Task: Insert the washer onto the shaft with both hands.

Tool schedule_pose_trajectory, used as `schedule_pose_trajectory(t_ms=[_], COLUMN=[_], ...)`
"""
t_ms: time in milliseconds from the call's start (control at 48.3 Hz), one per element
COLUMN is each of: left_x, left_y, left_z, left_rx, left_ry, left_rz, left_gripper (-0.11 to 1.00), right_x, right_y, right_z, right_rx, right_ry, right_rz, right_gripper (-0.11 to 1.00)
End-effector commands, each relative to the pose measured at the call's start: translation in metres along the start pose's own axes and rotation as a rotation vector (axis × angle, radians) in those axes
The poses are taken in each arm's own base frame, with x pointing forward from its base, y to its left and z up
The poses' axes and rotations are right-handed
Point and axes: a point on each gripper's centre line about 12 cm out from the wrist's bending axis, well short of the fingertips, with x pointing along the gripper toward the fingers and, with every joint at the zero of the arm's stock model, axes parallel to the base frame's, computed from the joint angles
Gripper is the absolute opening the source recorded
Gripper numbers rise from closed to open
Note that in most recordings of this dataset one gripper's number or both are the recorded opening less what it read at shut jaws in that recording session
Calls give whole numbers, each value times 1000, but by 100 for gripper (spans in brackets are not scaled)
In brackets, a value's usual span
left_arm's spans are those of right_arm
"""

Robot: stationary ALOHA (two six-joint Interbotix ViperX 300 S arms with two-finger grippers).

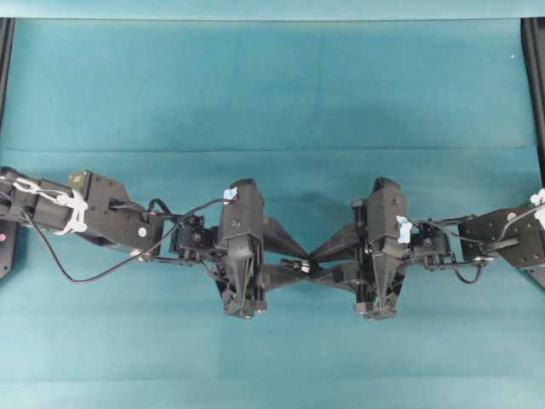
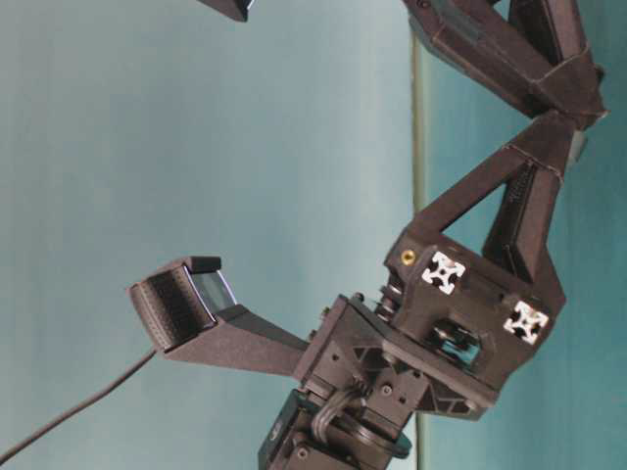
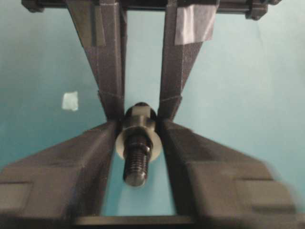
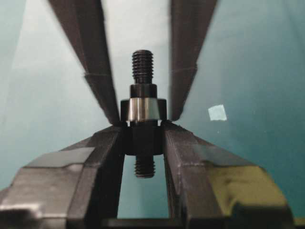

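The dark stepped shaft [image 4: 142, 67] is held roughly level above the teal cloth, and my right gripper [image 4: 143, 131] is shut on its thick body. The silvery washer [image 4: 143, 109] sits around the shaft on its collar. In the left wrist view the shaft's threaded end [image 3: 136, 162] points at the camera, with the washer [image 3: 120, 141] ringing it behind the thread. My left gripper [image 3: 138, 125] is open, its fingertips close on either side of the washer. Overhead, the left gripper [image 1: 308, 264] and the right gripper [image 1: 298, 264] cross at mid-table.
A small pale tape scrap [image 4: 218, 112] lies on the teal cloth [image 1: 272, 94] beside the grippers and shows again as a tape scrap [image 3: 70, 100] from the left wrist. Black frame rails [image 1: 535, 85] run along the table's sides. Loose cables [image 1: 77, 277] trail from the left arm.
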Motion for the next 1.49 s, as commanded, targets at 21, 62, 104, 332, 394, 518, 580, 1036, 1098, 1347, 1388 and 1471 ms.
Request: schedule_pose_trajectory(t_ms=[21,62,104,332,394,518,580,1036,1098,1347,1388,1471], left_x=[-3,-3,-4,-9,-14,-30,-39,-99,-103,-107,-106,-107], left_y=[-2,-2,-2,-2,-2,-3,-2,0,1,1,1,1], left_z=[14,15,15,16,18,21,20,5,2,0,1,1], left_rx=[-3,-3,-3,-1,1,10,12,16,16,16,16,16], left_ry=[-38,-40,-37,-2,13,64,95,185,194,203,203,202], left_rz=[-5,-6,-5,3,6,18,25,44,46,48,48,48], left_gripper=[80,85,87,85,85,85,85,85,85,85,85,85], right_x=[2,2,2,2,2,1,1,1,1,1,1,1], right_y=[2,2,2,2,2,2,2,2,2,2,2,2], right_z=[9,9,9,9,9,8,8,8,8,8,8,8], right_rx=[4,4,4,4,4,4,4,4,4,3,4,4], right_ry=[-30,-30,-29,-29,-29,-27,-27,-27,-26,-26,-26,-26], right_rz=[5,5,5,5,5,4,4,4,4,5,4,5], right_gripper=[0,0,0,0,0,0,0,0,0,0,0,0])
